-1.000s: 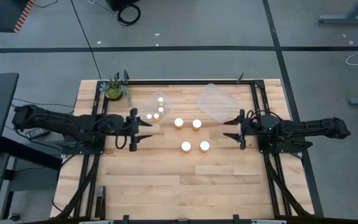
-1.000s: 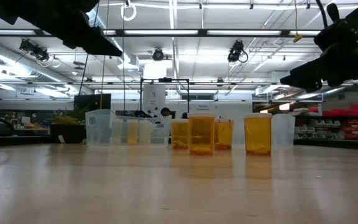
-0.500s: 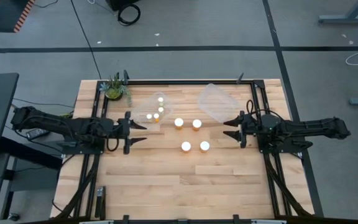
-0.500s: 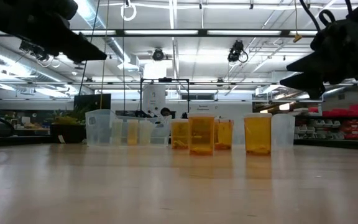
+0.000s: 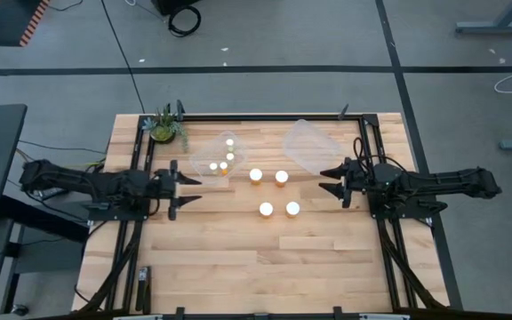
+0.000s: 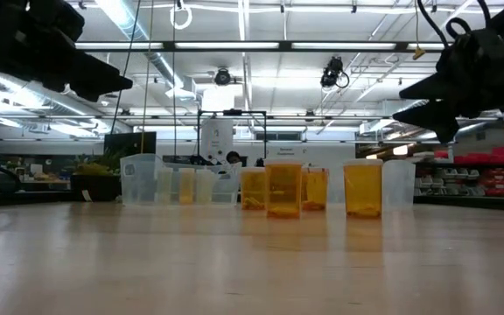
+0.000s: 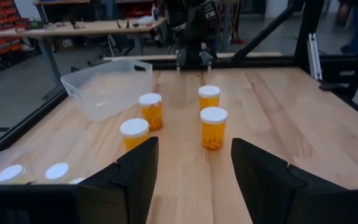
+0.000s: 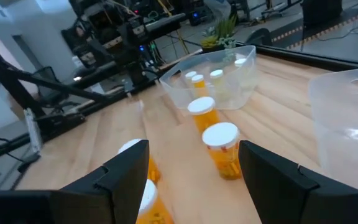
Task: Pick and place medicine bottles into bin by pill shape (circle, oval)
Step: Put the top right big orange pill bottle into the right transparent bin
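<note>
Stretched level over the counter (image 5: 238,258) from its left edge: left arm, wrist straight, left gripper (image 5: 188,190) pointing toward the middle, fingers parted and empty, well short of the bottles. Mirrored from the right edge: right arm, likewise low and horizontal, right gripper (image 5: 330,181) parted, nothing between the fingers, just beside the near corner of the empty clear bin (image 5: 310,147). In the low view, both raised clear above the counter.

Standing upright between the two grippers, in a loose square: four orange bottles (image 5: 266,210) with white caps, apart from one another, two nearer the bins and two nearer the front. Seen from the left wrist as well, orange bodies with pills at the bottom (image 7: 213,127).

Behind them toward the left: second clear bin (image 5: 216,156), holding four small white-capped bottles (image 5: 229,142); exact count hard to tell. Potted plant (image 5: 164,126) at the far left corner.
</note>
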{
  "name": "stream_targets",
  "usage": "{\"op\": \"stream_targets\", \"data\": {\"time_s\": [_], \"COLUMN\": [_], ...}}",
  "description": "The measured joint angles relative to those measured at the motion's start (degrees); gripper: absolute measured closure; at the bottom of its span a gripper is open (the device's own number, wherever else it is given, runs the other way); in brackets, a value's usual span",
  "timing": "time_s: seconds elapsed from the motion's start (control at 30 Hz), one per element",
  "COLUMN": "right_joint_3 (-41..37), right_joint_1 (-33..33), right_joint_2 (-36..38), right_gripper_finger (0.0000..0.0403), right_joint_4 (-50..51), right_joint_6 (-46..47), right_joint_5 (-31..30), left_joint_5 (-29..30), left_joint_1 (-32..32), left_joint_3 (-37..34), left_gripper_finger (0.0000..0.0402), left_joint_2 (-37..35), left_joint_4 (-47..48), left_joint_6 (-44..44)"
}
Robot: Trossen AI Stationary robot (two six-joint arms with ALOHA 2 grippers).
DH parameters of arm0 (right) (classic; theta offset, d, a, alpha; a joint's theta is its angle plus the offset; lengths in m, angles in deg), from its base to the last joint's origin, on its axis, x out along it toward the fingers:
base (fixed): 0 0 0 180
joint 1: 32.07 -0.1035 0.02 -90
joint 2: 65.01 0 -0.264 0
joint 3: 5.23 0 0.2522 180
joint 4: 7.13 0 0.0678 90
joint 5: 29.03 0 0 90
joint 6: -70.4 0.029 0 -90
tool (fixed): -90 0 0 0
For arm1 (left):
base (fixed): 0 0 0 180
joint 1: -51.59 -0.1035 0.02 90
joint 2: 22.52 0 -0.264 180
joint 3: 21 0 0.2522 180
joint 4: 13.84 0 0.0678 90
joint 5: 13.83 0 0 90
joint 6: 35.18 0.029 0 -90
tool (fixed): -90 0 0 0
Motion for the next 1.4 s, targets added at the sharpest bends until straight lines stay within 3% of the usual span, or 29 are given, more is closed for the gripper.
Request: {"op": "stream_targets", "data": {"time_s": [0.3,0.57,0.9,1.13,1.4], "right_joint_3": [0.08,6.07,20.62,35.4,49.2], "right_joint_1": [0.04,0.04,0.42,4.3,7.25], "right_joint_2": [-4.9,-15.33,-39.07,-54.4,-64.96], "right_gripper_finger": [0.016,0.0166,0.0166,0.0166,0.0165], "right_joint_4": [-4.27,-5.27,-4.06,7.9,20.57], "right_joint_6": [0.92,-0.11,-5.5,-7.12,-10.12], "right_joint_5": [0.24,-0.84,-2.76,-2.76,-1.24], "left_joint_5": [0.19,2.44,3.8,4.34,4.42], "left_joint_1": [1.26,4.89,8.45,8.69,8.74], "left_joint_3": [-3.97,-4.2,-4.21,-7.64,-7.64], "left_gripper_finger": [0.0191,0.0191,0.0191,0.0191,0.0191], "left_joint_2": [-7.16,-9.17,-9.06,-9.0,-9.06], "left_joint_4": [0.02,2.5,4.08,1.8,1.15], "left_joint_6": [-0.6,-1.42,-1.61,-2.48,-1.73]}}
